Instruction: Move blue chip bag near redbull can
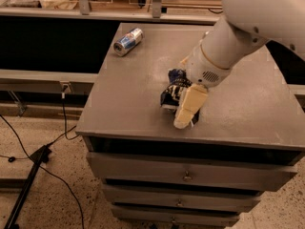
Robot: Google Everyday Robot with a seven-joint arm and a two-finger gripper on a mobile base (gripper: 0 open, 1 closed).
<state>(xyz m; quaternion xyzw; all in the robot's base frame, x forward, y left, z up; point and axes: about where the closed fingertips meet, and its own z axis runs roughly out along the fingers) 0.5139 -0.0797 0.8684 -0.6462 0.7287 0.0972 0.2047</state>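
**Gripper over the blue chip bag at the front of the counter**

Nearest to the camera are 3 grey drawers [190, 175] stacked under the counter [128, 104], each with 1 small metal knob. To the left of them, a black cable [64, 128] runs over a speckled floor.

The counter top is flat, matt grey and a little scuffed. Near its front edge, about in the middle, lies the blue chip bag [172, 90]. It is crinkled dark navy foil with white lettering, but the letters cannot be read. The gripper [187, 113] is cream-coloured and blocky. It reaches down over the right part of the bag and covers it. Whether it stands wide, narrow or is gripping the bag, I cannot tell. Above it is the round white arm [238, 27], smooth, with a small vent grille.

Farther back, near the left rear corner and well apart from the bag, the redbull can [128, 41] lies on its side. It is slim, with blue and silver panels; its label is not readable. Behind the counter runs a metal shelf [119, 14].
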